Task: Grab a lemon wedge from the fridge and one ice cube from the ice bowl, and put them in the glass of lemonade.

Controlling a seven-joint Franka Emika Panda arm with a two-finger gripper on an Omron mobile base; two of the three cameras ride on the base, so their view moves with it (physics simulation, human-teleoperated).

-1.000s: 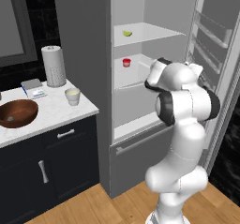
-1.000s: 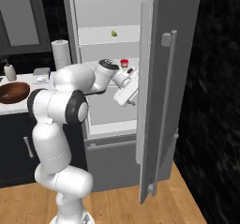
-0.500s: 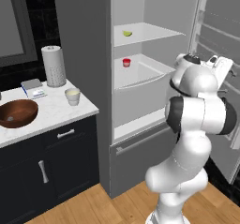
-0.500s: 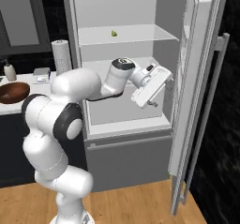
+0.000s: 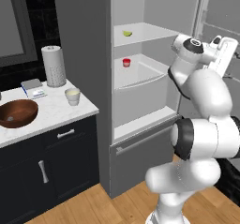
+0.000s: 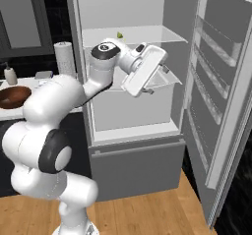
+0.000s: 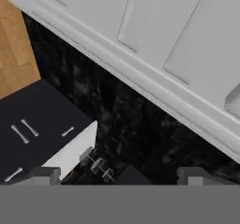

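On the white marble counter (image 5: pixel 56 117) at the left, the wide glossy reddish-brown ice bowl (image 5: pixel 17 113) sits near the small off-white tapered glass of lemonade (image 5: pixel 72 96). To the right, the tall grey fridge (image 5: pixel 89 40) stands open; the tiny yellow-green lemon wedge (image 5: pixel 127 33) lies on its upper white shelf, a small red cup (image 5: pixel 126 62) on the shelf below. Farther right, the gripper (image 7: pixel 119 174) hangs near the open door, fingers apart and holding nothing.
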